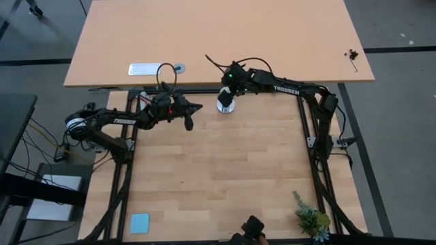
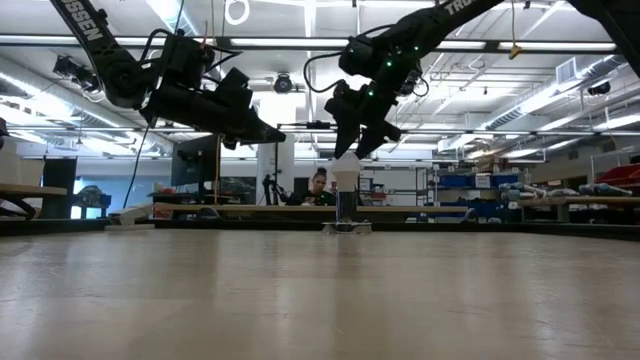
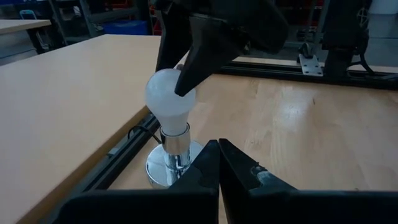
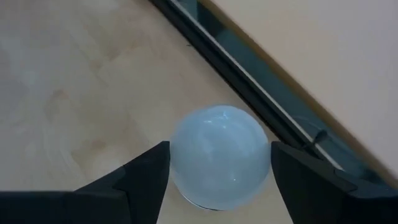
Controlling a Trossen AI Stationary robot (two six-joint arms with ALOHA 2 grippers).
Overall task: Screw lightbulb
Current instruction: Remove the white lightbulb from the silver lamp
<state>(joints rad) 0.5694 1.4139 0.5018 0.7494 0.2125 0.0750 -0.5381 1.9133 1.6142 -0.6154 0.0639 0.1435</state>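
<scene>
My right gripper straddles the lightbulb at upper centre of the overhead frame, fingers closed on the glass from either side, the bulb standing upright in its silver socket. I judge this a grip for turning; next I must twist. My left gripper, pinched closed, waits left of it.

Work surface is a light wood-plank table inside a black frame, butted against a second, smooth tan table in the upper half of the high view. On the plank table: silver socket disc with the lightbulb standing upright in it at upper centre by the far rail, blue square pad lower left, small green plant lower right. On the tan table: flat silver-grey plate and small round disc near its front edge, small dark object at its right edge.
</scene>
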